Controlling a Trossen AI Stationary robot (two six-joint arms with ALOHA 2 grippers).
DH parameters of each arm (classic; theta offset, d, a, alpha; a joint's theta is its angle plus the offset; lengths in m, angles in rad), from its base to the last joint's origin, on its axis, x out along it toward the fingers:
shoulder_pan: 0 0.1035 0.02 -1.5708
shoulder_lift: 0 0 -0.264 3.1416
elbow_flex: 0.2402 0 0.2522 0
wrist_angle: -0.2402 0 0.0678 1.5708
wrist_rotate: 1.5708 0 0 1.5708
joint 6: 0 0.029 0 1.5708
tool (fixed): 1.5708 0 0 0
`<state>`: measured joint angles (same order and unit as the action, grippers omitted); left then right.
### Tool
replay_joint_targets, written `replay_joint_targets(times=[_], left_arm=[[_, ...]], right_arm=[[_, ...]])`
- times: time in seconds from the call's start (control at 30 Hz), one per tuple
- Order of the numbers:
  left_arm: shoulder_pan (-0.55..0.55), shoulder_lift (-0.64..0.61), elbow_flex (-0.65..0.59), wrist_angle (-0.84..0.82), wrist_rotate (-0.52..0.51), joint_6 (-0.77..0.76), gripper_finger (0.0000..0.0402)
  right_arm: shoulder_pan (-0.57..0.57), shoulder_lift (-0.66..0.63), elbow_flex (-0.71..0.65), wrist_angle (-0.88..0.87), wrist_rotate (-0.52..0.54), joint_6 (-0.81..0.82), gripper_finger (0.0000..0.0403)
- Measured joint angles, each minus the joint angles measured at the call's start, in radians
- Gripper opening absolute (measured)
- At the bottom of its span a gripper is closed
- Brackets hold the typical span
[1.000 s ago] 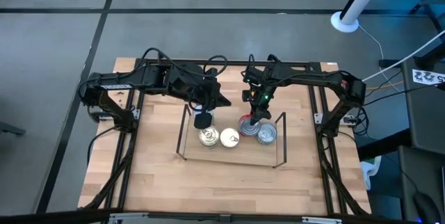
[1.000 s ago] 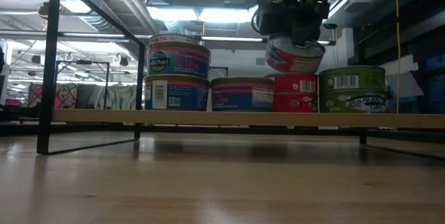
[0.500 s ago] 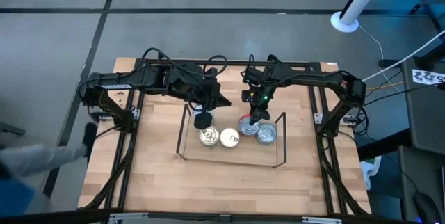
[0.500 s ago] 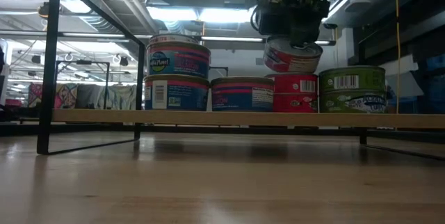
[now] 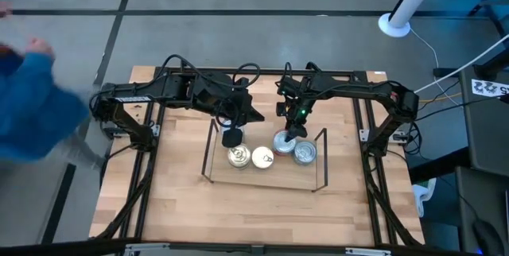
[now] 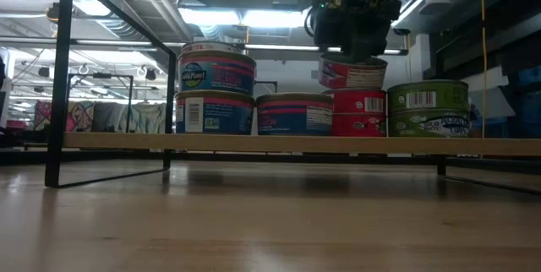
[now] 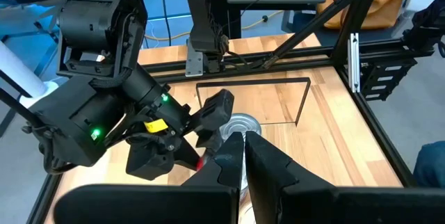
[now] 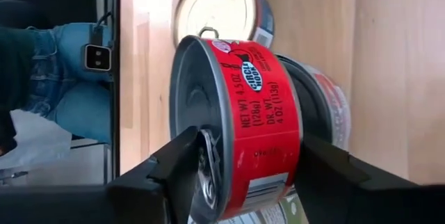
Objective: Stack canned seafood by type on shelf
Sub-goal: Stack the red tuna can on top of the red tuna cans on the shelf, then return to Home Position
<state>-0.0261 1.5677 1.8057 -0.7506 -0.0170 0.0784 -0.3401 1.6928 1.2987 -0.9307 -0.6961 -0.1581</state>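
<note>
Right gripper [image 6: 353,52] sits over the shelf [image 6: 254,142], its fingers [image 8: 182,160] either side of a red-labelled tin [image 8: 240,123]. Fingers look slightly parted from the tin walls in the right wrist view; can't tell if it's gripped or let go. In the low view that red tin [image 6: 352,73] rests a bit tilted on top of two other red tins [image 6: 358,112], making a three-high stack.

Left of it on the shelf: a single blue-labelled tin [image 6: 295,114], then a blue stack of two [image 6: 215,90]. On the other side of the red stack, a green stack of two [image 6: 428,108].

High view: silver tin tops [image 5: 262,157] in a row along the shelf board [image 5: 231,176], right gripper [image 5: 293,133] above the red stack.

Left gripper [image 5: 232,137] is clenched shut, empty, hovering just behind the blue stack.

Person in blue [image 5: 32,101] blurred at the table's left edge.
</note>
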Motion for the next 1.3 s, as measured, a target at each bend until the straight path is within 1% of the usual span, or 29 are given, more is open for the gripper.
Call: replay_joint_targets(times=[0.17, 0.33, 0.43, 0.6, 0.73, 0.83, 0.9, 1.1, 1.2, 1.3], left_arm=[[0.000, 0.000, 0.000, -0.001, 0.000, 0.000, 0.0013], [0.000, 0.000, 0.000, -0.001, 0.000, 0.000, 0.0013], [0.000, 0.000, 0.000, -0.001, 0.000, 0.000, 0.0013], [0.000, -0.002, 0.000, -0.002, 0.000, 0.000, 0.0013], [0.000, -0.024, 0.000, -0.004, -0.001, 0.000, 0.0013], [0.000, -0.061, 0.000, -0.006, -0.002, 0.000, 0.0013], [0.000, -0.092, 0.000, -0.027, -0.011, 0.000, 0.0013], [-0.001, -0.225, 0.000, -0.152, -0.114, -0.044, 0.0013], [-0.015, -0.291, -0.002, -0.239, -0.158, -0.078, 0.0013], [-0.059, -0.382, -0.084, -0.253, -0.213, -0.116, 0.0013]], right_arm=[[-0.001, 0.000, 0.000, 0.008, 0.033, 0.024, 0.0232], [-0.001, 0.000, 0.000, 0.015, 0.110, 0.030, 0.0264], [-0.005, 0.000, 0.000, 0.013, 0.119, 0.028, 0.0278], [-0.012, 0.003, 0.032, -0.012, 0.137, 0.017, 0.0287], [-0.015, 0.003, 0.093, -0.060, 0.205, -0.007, 0.0287], [-0.014, 0.003, 0.140, -0.103, 0.283, -0.008, 0.0287], [-0.014, 0.002, 0.172, -0.132, 0.311, -0.021, 0.0287], [-0.014, 0.001, 0.301, -0.326, 0.330, -0.113, 0.0287], [-0.014, -0.021, 0.349, -0.375, 0.329, -0.146, 0.0287], [-0.014, -0.088, 0.359, -0.370, 0.330, -0.166, 0.0287]])
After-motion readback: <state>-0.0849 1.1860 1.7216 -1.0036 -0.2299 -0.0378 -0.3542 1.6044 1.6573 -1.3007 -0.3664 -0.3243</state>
